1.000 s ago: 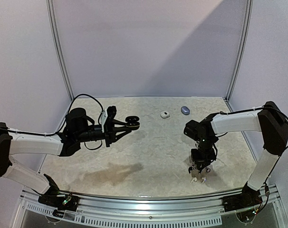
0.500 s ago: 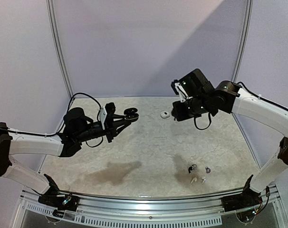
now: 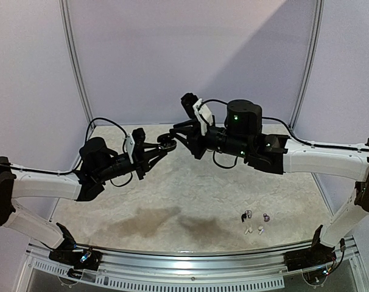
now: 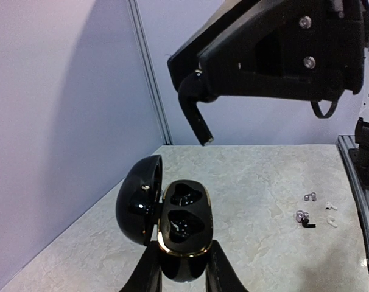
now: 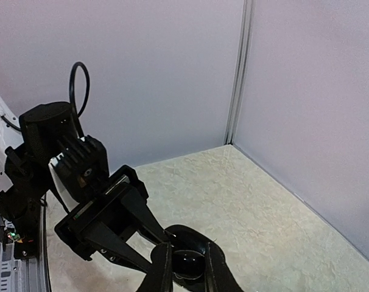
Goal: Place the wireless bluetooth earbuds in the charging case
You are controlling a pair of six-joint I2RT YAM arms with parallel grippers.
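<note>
right end effector (image 5: 187, 272) swung over, grip unclear; left end effector (image 4: 183, 269) clamps open charging case (image 4: 186, 220).

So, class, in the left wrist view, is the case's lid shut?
No, the lid is swung open beside the case, baring its two sockets.

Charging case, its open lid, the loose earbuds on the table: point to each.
charging case (image 4: 186, 210), left wrist view, gold-rimmed body.
lid (image 4: 136, 204), left wrist view, its glossy middle.
loose earbuds (image 4: 302, 215), left wrist view, one round bud.
</note>
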